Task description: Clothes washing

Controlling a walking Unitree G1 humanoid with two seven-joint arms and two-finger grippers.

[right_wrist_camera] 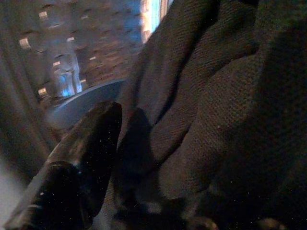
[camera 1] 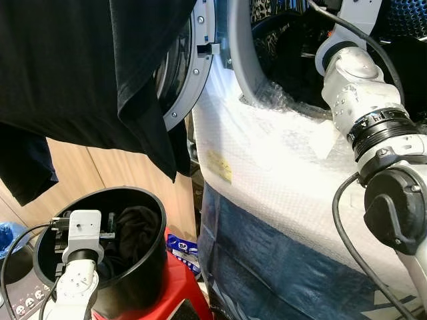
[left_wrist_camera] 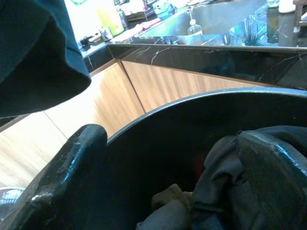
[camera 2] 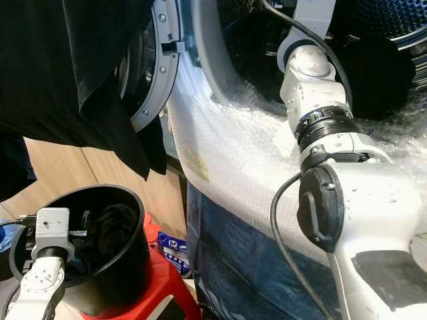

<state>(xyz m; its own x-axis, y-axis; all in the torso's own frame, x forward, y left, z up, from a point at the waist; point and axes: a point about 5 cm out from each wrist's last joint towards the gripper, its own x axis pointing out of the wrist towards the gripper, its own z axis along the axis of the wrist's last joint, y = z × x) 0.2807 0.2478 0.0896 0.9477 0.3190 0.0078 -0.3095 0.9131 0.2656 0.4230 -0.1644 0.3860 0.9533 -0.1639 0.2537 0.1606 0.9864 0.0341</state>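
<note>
Hanging right up against the head camera, a black garment [camera 1: 100, 73] drapes across the top left. Below it the left claw [left_wrist_camera: 172, 191] sits inside the black bucket [camera 1: 143, 273] on a red stool [camera 1: 180, 287], fingers [left_wrist_camera: 62, 182] apart, dark clothes [left_wrist_camera: 225, 182] heaped between and just under them, so that arm's nearest the next pick. Further right, the right arm [camera 1: 360, 100] reaches through the washing machine door [camera 1: 190, 80] into the drum [camera 2: 373, 47]. Right claw [right_wrist_camera: 144, 172] is buried in dark fabric [right_wrist_camera: 216, 96]; can't tell whether it's gripping.
</note>
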